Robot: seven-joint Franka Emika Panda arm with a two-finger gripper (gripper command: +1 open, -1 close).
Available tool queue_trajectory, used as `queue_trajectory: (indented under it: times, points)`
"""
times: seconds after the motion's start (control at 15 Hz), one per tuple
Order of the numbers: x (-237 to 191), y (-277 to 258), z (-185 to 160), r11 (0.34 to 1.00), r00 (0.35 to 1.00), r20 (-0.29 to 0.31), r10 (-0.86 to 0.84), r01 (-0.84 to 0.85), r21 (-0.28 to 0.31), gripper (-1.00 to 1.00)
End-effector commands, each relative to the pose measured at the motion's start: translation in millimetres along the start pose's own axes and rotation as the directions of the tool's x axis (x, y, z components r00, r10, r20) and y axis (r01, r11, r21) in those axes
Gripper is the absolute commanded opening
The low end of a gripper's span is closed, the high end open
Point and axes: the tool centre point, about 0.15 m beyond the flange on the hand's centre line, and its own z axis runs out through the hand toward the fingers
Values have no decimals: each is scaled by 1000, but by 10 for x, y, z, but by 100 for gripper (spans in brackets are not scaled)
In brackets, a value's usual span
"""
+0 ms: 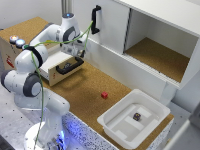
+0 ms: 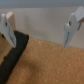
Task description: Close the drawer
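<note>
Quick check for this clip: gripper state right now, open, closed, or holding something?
Gripper: open, jaws spread wide with nothing between them, next to the black horizontal bar handle of the shallow light-wood drawer.

white cabinet (image 1: 150, 35) standing open over cork-topped counter (image 1: 85, 92).

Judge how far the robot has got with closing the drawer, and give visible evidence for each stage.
Done: the arm has reached the drawer, with the gripper hanging just above its black bar handle. In hand: lining up; the wrist view shows the fingers spread, holding nothing, the handle at one side. Left: the whole push, as the drawer front stands out from its wooden box.
</note>
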Motion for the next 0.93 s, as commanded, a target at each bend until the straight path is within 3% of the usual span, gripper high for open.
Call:
queue_trajectory:
  times: [0.0, 0.33, 0.4, 0.67, 0.87]
  points:
    - [-292, 96, 626, 999, 995, -86, -41, 43, 18, 100]
    - [-337, 129, 846, 1000, 993, -116, 5, -2, 24, 100]
    - [-335, 131, 869, 1000, 992, -123, 7, -3, 30, -100]
    - [-223, 95, 930, 1000, 991, -132, -1, 0, -5, -100]
    - [-177, 62, 971, 998, 993, -102, 55, -52, 33, -100]
